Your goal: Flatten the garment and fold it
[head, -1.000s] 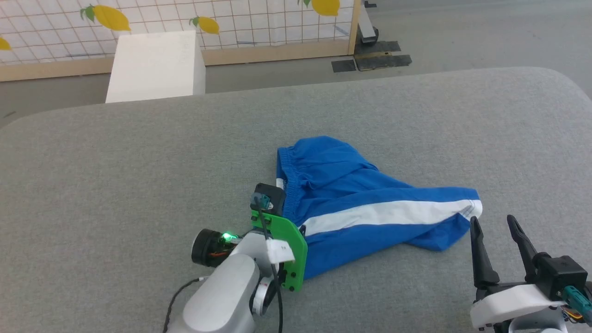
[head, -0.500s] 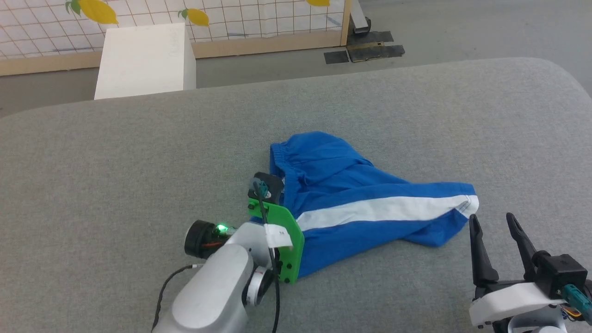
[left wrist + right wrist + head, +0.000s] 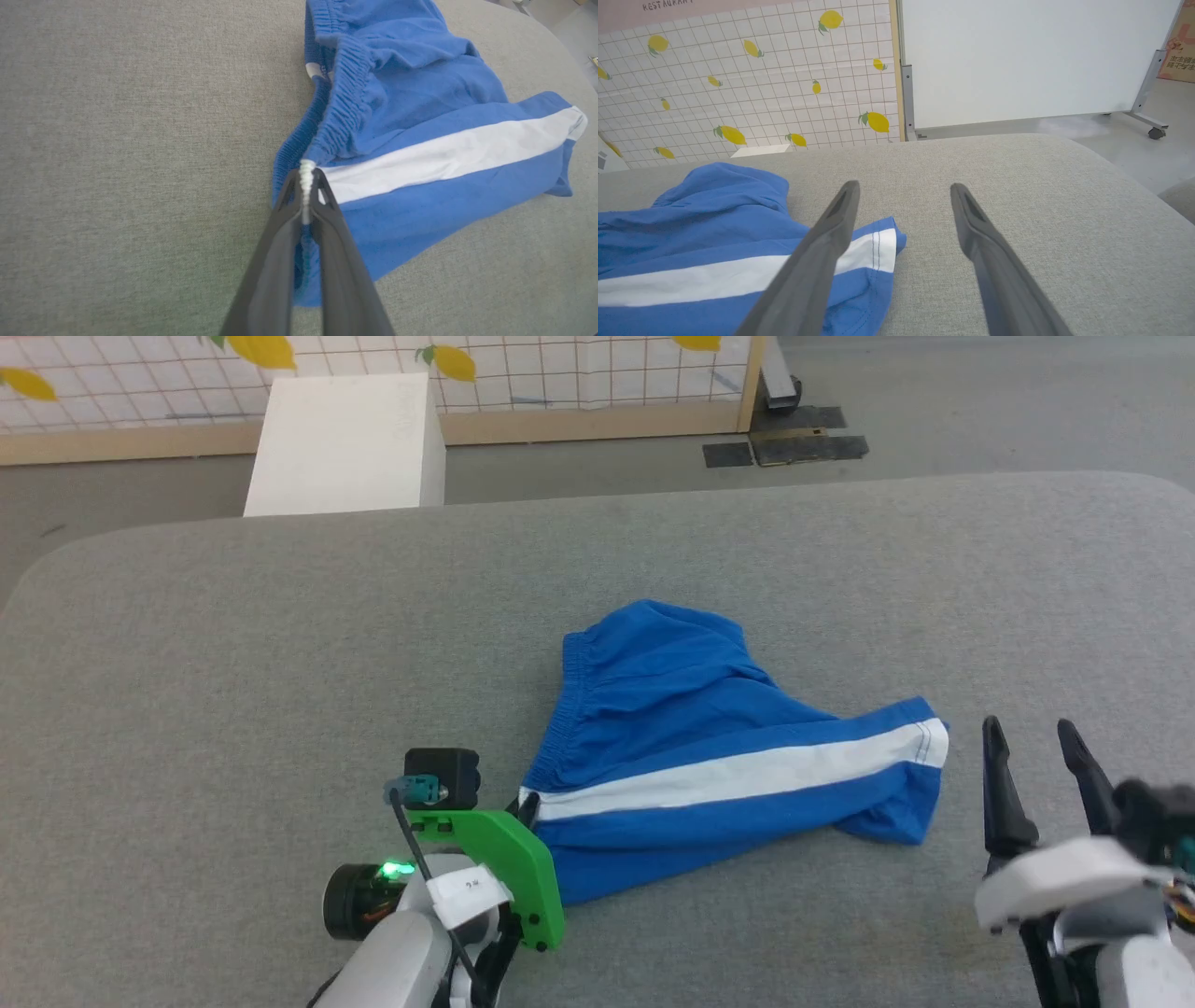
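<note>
The flattening step is in hand. The shorts (image 3: pixel 709 747) lie rumpled near the middle of the surface (image 3: pixel 233 653), a little toward its near edge, with one leg doubled over. The left gripper (image 3: pixel 306 179) is pinched tight on the waistband (image 3: pixel 345 93) where the stripe (image 3: pixel 444 154) ends (cloth bunches between its tips). The right gripper (image 3: pixel 1030 733) stands wide apart and holds nothing. The hem (image 3: pixel 882 245) lies to the left of its left finger (image 3: pixel 812 261), with a clear gap. Next, I judge, the right should close on that hem so both can draw the shorts taut.
</note>
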Controlling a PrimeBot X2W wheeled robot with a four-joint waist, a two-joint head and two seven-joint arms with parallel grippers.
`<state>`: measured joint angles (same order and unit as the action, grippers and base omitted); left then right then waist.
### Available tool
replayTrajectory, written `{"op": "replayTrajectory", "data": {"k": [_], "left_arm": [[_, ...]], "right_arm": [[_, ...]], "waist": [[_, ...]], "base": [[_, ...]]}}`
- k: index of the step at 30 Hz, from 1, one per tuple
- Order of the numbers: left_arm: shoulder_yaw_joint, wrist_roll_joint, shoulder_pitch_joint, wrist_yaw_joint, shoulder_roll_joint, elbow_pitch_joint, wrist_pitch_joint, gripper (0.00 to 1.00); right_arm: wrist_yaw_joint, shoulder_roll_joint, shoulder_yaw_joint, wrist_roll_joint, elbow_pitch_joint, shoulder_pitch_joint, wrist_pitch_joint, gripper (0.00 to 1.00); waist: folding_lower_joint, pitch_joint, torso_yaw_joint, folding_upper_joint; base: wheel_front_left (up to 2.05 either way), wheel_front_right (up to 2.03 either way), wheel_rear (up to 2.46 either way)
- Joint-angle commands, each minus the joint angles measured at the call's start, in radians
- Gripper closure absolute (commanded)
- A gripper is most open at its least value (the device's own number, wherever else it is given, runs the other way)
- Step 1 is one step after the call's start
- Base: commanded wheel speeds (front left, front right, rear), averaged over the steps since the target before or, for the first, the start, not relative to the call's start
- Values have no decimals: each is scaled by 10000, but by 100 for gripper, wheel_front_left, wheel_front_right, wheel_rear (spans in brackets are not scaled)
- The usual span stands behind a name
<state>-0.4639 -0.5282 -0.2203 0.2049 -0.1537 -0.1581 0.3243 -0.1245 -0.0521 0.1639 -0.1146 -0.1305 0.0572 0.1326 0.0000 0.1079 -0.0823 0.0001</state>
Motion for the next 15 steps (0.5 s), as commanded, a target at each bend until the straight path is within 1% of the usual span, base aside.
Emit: {"op": "replayTrajectory", "data": {"k": [1,6,10,15], "left_arm": [[1,4,69,46,-42,77,-21,100],[-88,25,-70,65,8,141,39,100],[-147,57,-225,51,25,135,53,100],[-195,37,-344,28,57,107,64,100]], "right_arm": [[-62,18,75,-96,-210,408,-498,0],[-62,18,201,-568,-1342,1595,-2984,0],[-62,18,237,-868,-2139,2361,-4746,0],[-62,18,106,-1060,-2543,2819,-6260,0]], "waist": [[0,60,115,-1],[0,220,227,-1],[0,366,291,-1],[0,488,362,-1]], "base": [[0,0,0],[0,0,0],[0,0,0],[0,0,0]]}}
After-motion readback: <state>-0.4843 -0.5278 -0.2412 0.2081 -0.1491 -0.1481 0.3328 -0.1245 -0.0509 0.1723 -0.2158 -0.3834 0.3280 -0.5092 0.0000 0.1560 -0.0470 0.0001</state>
